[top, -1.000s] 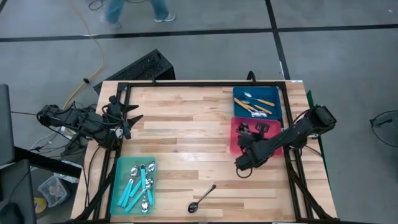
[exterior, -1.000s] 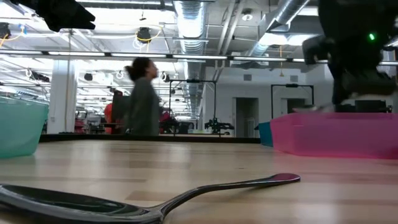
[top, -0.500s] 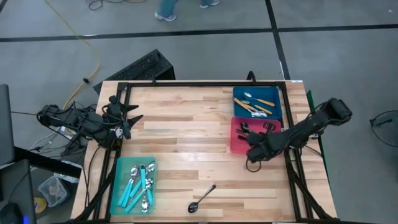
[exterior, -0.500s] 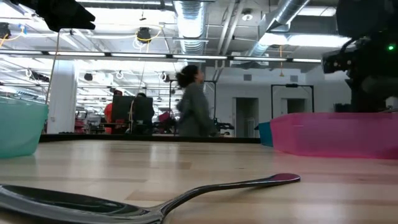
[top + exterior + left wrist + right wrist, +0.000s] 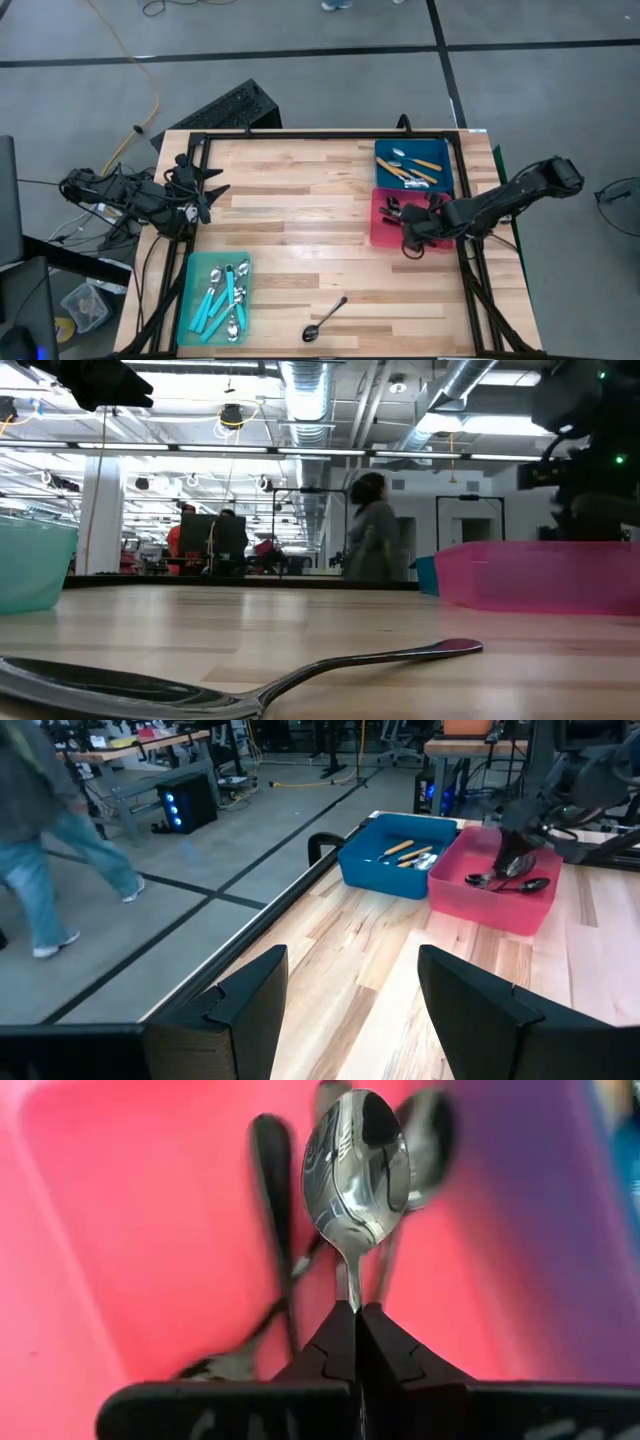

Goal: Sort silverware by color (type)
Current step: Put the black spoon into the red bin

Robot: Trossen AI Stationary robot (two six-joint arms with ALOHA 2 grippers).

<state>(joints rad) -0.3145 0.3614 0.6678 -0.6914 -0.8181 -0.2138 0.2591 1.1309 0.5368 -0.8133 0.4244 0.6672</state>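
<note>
Your right hand [image 5: 355, 1312] hung over the pink bin [image 5: 381, 233], its fingers pressed together on the thin neck of a dark metal spoon [image 5: 355, 1155], whose shiny bowl pointed forward above the bin's floor. Beneath it, inside the pink bin, lay other dark spoons [image 5: 275, 1210], close together and partly overlapping. From overhead, your right arm [image 5: 500, 203] reached in from the surface's right edge and ended above that bin.

Just beyond the pink bin, touching its far wall, stood the blue bin [image 5: 441, 177], where orange-handled spoons [image 5: 413, 170] lay. Well apart from the pink bin, at the near left corner of the surface [image 5: 300, 220], the teal bin [image 5: 199, 270] held the teal-handled spoons [image 5: 220, 300]. One dark spoon [image 5: 325, 318] lay loose on the bare wood near the front edge, between the teal bin and the pink bin, its bowl toward the front.

Your left hand [image 5: 350, 985] waited with its fingers [image 5: 245, 1005] wide apart and nothing between them, just inside the surface's left edge, far from the pink bin. Behind the pink bin, out in the room, a person [image 5: 371, 525] stood on the floor.
</note>
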